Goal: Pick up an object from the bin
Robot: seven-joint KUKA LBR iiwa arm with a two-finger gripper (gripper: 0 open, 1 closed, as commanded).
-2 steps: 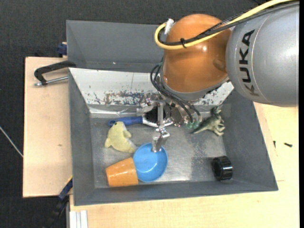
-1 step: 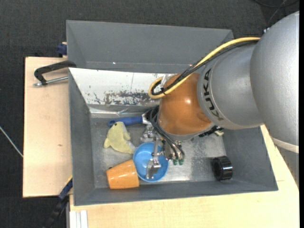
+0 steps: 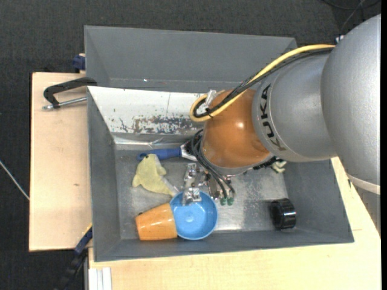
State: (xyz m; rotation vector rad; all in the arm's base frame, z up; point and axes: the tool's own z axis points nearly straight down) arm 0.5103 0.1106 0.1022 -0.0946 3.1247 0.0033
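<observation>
Blue plastic bowl (image 3: 195,217) at bin (image 3: 101,186) front, touching orange cup (image 3: 156,225) on its left. Gripper (image 3: 193,192) sits at the blue bowl's far rim; how wide the pincer stands, cannot tell. Risk: the thin, smooth rim slips free, or the push shoves bowl and cup. Crumpled yellow cloth (image 3: 151,175) close by may snag.

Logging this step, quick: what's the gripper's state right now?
The gripper: open or shut cannot be told; it is at the rim of the blue bowl, beside the orange cup.

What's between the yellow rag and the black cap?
The gripper, over the blue bowl, sits between yellow rag and black cap in the camera view.
</observation>
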